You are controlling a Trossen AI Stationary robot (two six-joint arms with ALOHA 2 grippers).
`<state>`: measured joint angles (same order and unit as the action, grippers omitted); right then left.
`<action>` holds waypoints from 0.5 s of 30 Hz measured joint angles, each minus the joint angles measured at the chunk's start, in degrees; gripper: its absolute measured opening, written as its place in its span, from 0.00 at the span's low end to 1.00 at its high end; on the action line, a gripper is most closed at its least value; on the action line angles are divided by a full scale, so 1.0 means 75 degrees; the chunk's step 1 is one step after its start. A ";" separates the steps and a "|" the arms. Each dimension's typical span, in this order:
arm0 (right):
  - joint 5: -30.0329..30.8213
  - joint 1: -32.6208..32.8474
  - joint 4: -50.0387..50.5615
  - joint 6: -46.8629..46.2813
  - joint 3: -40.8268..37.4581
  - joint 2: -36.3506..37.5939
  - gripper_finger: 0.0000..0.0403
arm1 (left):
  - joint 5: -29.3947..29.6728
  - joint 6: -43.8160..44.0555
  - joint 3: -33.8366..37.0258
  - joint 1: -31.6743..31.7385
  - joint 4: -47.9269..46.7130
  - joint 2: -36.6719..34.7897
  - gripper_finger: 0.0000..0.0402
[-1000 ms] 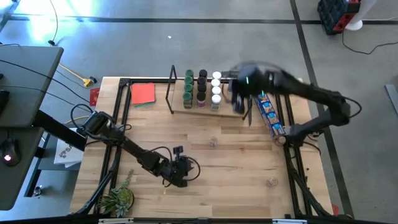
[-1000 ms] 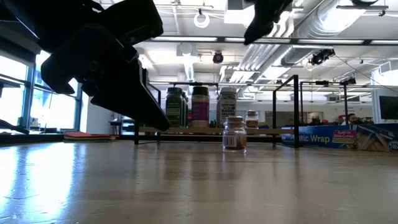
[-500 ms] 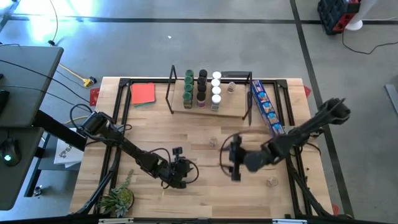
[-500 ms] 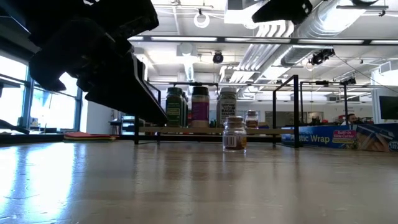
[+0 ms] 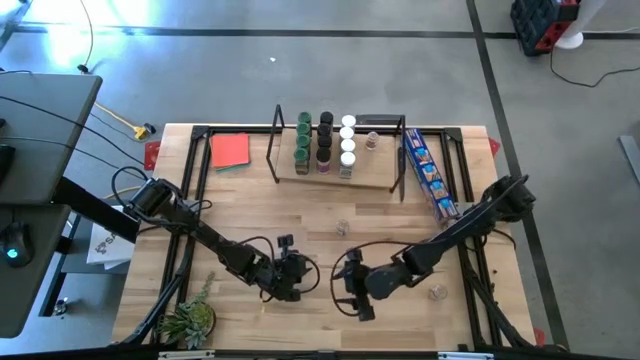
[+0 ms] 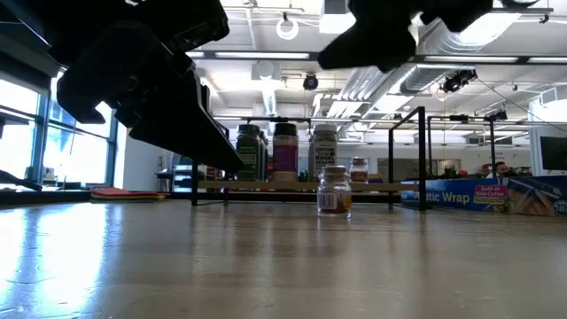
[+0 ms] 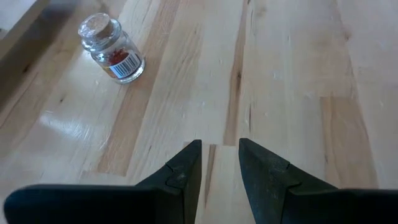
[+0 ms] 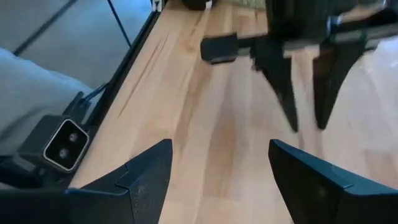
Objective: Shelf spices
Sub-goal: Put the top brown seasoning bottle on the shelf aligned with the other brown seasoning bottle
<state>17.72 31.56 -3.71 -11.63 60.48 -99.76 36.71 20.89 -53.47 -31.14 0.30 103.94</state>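
In the high view, the left claw (image 5: 290, 275) and the right claw (image 5: 352, 285) are seen low over the pale wooden worktop (image 5: 250, 210), just beside each other. The low light-wood shelf with black metal end frames (image 5: 372, 178) lies well beyond both claws, with rows of small cylindrical spice jars (image 5: 324, 143) stood on it. Two clear jars are seen loose on the worktop: one (image 5: 343, 229) between the claws and the shelf, another (image 5: 436, 292) near the right claw.

In the low view, a clear tan-lidded jar (image 6: 334, 190) stands upright before the shelf (image 6: 301, 186).

In the left wrist view, the left claw (image 7: 220, 163) is empty, its fingers slightly apart; a cork-topped glass jar (image 7: 112, 48) stands ahead.

In the right wrist view, the right claw (image 8: 221, 163) is spread wide, holding nothing.
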 joint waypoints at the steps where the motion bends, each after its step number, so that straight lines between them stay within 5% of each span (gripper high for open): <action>1: 0.0171 -0.0007 0.0206 0.0016 0.0137 0.0004 0.65 | -0.0002 0.0003 0.0000 -0.0002 -0.0010 0.0000 0.26; 15: 0.0826 -0.0294 0.3921 -0.0794 0.1578 0.0010 0.65 | -0.0012 0.0481 0.0003 -0.0119 -0.0078 -0.0262 0.26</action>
<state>23.91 29.35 25.70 -17.58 72.31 -99.68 36.62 24.50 -53.45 -32.04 -0.28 101.97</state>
